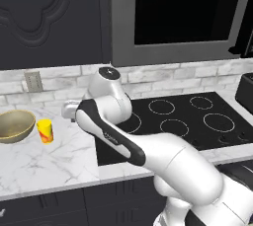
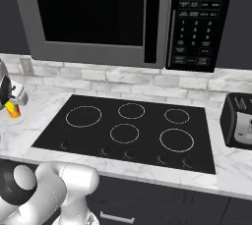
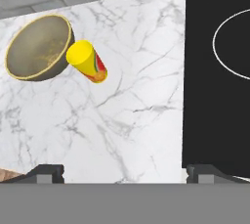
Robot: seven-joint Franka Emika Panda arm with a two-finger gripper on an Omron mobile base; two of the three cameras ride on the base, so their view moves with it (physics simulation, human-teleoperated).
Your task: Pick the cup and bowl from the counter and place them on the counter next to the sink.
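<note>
The tan-gold bowl (image 1: 15,126) sits at the left of the white marble counter (image 1: 49,166), with the small yellow cup (image 1: 45,131) upright just right of it. In the hand view the bowl (image 3: 39,47) and the cup (image 3: 88,61) lie at the upper left, nearly touching. My gripper (image 3: 127,174) hovers over bare marble (image 3: 136,115) to the right of the cup, jaws spread wide and open, nothing between them. The hand (image 1: 70,110) hangs above the counter between the cup and the cooktop. The sink is out of view.
A black cooktop (image 1: 188,116) with ring marks lies right of the marble; its edge (image 3: 219,96) runs down the right of the hand view. A microwave (image 2: 123,17) hangs above it. A dark toaster (image 2: 238,121) stands at the far right. A brick backsplash with an outlet (image 1: 33,81) is behind.
</note>
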